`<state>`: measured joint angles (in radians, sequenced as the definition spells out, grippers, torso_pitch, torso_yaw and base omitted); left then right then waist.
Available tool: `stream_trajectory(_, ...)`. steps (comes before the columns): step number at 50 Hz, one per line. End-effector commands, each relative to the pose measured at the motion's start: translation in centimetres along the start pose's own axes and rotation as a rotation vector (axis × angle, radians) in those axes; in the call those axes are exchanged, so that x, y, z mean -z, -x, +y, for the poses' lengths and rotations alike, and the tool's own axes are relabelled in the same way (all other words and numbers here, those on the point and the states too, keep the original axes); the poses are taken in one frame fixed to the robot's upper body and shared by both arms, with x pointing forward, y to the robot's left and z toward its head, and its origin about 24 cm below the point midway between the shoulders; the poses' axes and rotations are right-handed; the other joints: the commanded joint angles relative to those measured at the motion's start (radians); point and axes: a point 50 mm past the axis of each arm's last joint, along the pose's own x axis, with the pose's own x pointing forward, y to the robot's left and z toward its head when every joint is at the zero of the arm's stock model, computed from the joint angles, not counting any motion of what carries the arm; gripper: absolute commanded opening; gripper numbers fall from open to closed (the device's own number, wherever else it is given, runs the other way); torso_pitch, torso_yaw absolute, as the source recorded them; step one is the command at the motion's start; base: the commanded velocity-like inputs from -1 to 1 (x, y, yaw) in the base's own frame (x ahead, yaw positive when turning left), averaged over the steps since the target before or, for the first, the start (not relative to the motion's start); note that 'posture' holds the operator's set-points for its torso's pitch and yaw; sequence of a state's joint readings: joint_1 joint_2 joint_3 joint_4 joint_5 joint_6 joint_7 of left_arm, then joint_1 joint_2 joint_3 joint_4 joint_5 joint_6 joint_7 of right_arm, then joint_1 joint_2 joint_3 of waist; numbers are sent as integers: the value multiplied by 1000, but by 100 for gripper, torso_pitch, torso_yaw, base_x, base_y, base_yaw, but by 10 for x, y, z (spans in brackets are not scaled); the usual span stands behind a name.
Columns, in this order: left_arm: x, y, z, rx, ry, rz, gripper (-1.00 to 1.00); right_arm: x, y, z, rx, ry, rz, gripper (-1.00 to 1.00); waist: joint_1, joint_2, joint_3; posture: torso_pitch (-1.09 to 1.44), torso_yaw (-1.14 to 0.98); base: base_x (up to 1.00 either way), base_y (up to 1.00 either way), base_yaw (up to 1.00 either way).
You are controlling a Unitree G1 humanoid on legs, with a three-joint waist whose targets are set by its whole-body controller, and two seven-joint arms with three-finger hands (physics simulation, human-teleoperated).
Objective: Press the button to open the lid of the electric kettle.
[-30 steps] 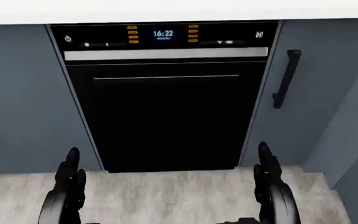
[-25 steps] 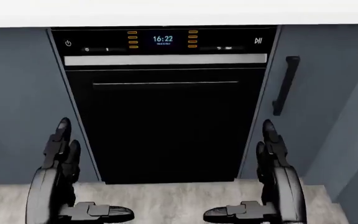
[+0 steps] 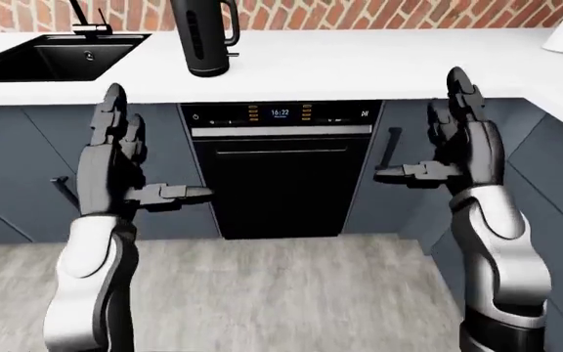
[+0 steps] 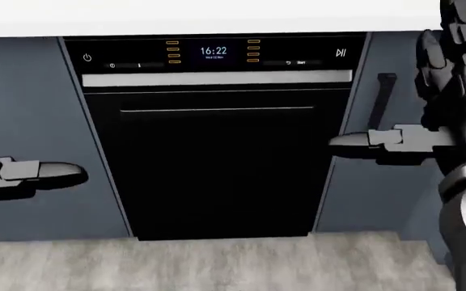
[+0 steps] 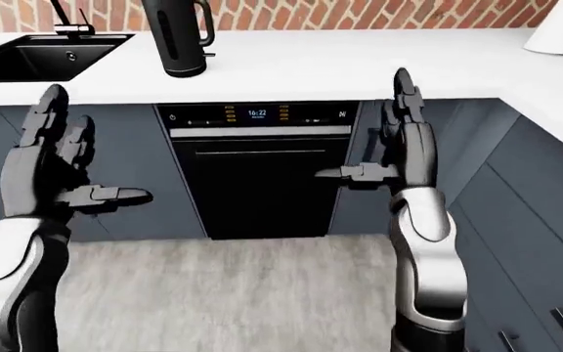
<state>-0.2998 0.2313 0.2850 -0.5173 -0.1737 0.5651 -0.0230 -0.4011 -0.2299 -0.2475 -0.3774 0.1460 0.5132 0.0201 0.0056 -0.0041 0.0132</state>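
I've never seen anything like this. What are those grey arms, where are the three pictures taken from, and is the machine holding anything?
They are a simulated humanoid robot's own arms, seen from cameras on its head; two views are its paired eyes, the third looks lower. Its left hand and right hand are raised with fingers spread, holding nothing. On the white counter stands a black electric kettle, with a dark sink to its left in the view. Below the counter is a black built-in appliance whose clock reads 16:22, between blue-grey cabinets.

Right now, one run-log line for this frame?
left robot hand: open, raised | right robot hand: open, raised | kettle: on counter, untouched
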Motion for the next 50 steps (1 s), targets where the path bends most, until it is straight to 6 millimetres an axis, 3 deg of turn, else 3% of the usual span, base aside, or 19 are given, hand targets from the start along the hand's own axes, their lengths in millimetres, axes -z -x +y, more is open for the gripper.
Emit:
stream_trajectory(1,-21,-4,-1,16,-22,-82,100,-23,-7,-5,15,-6,-74,100,-2,2,-17,0,0,0,0,0)
stream_trajectory(13,-62,-19,26,-54,-55,-151,100,-67,-37,-32,97,4,-148,100,-3,3,2,0,0,0,0,0)
stream_trajectory(22,-92,-20,35,-72,-84,-204,100,-99,-46,-45,131,13,-200,100,-3,4,12,0,0,0,0,0)
stream_trajectory(30,-119,-19,36,-77,-76,-254,100,-108,-47,-47,139,14,-221,100,-3,5,17,0,0,0,0,0)
stream_trajectory(37,-121,-20,40,-95,-79,-262,100,-110,-46,-47,132,21,-229,100,-3,8,24,0,0,1,0,0)
stream_trajectory(38,-120,-20,38,-93,-78,-262,100,-110,-46,-47,131,21,-230,100,-4,12,0,0,0,5,0,0)
stream_trajectory(40,-120,-19,39,-93,-77,-261,100,-111,-46,-46,128,20,-229,100,-5,16,12,0,0,6,1,0)
stream_trajectory(44,-121,-19,40,-96,-76,-262,100,-111,-46,-46,124,16,-228,100,-7,15,13,0,0,6,3,0)
stream_trajectory(50,-123,-19,40,-95,-75,-265,100,-113,-46,-46,123,13,-230,100,-11,32,16,0,0,5,6,0)
